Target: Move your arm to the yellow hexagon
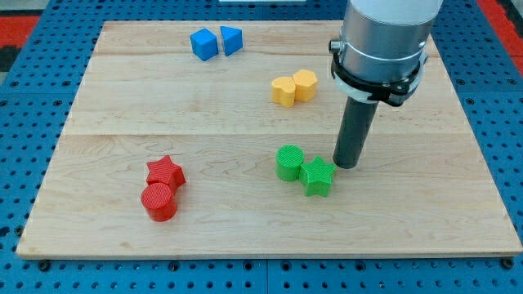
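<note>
The yellow hexagon (306, 84) lies on the wooden board (106, 188), right of centre toward the view's top, touching a yellow heart-like block (283, 91) on its left. My tip (346, 166) rests on the board well below the hexagon and a little to its right. The tip sits right beside the upper right edge of the green star (318, 177); I cannot tell if it touches. The green cylinder (289, 162) adjoins the star on its left. The arm's grey body (382, 41) rises above the rod at the view's top right.
A blue cube (203, 43) and a blue triangular block (231, 39) sit together near the top edge. A red star (165, 172) and a red cylinder (159, 201) sit together at lower left. Blue matting surrounds the board.
</note>
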Controlling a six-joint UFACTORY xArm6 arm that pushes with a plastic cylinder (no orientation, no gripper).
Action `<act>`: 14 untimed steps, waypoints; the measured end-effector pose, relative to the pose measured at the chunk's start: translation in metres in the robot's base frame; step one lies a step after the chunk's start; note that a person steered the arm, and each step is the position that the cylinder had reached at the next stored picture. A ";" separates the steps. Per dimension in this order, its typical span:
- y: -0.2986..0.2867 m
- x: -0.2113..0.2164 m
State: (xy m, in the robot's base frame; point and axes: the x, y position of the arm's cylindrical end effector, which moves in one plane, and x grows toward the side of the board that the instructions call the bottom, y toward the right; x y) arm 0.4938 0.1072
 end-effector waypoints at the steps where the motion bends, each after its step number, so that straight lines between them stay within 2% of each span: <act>1: 0.000 0.000; 11: 0.016 -0.013; 12: 0.036 -0.069; 14: 0.033 -0.167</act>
State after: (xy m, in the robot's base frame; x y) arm 0.3269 0.1403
